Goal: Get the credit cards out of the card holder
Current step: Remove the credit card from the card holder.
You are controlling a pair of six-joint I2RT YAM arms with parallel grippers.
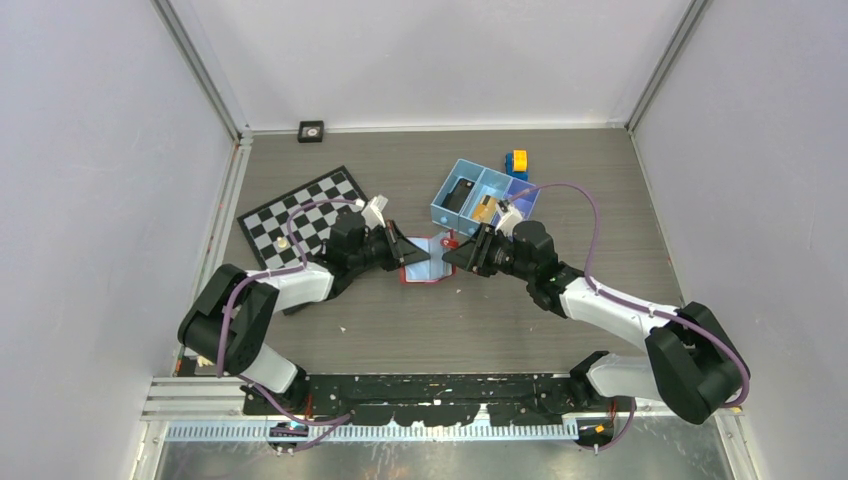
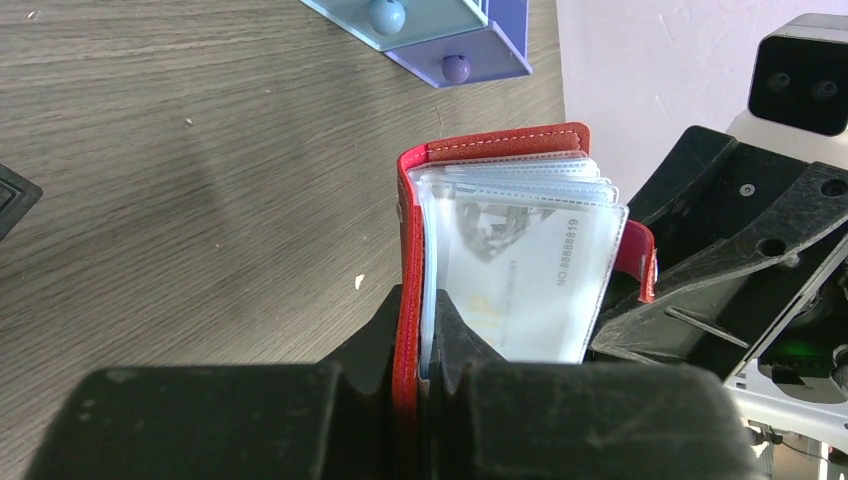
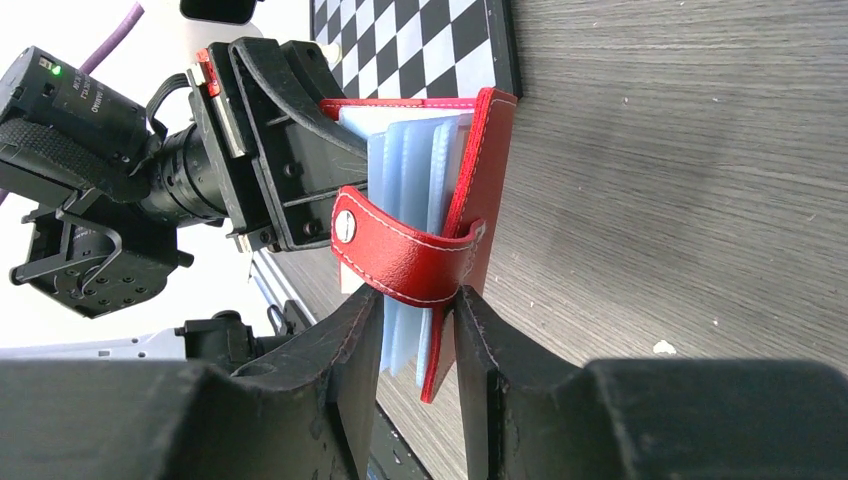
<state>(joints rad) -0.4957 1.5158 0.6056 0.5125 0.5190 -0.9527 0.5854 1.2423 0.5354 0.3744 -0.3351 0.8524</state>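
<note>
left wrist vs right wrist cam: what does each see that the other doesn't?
Left wrist only: clear sleeves face-on, a numbered card in the front one, and the blue tray with its knobbed drawers.
Right wrist only: the snap stud on the tab, and the checkerboard.
Both: the red card holder held open, the left hand clamped on one cover, the right hand straddling the other.

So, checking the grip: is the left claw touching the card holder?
Touching. Left wrist view: the left claw clamps the card holder, no gap at its red cover.
</note>
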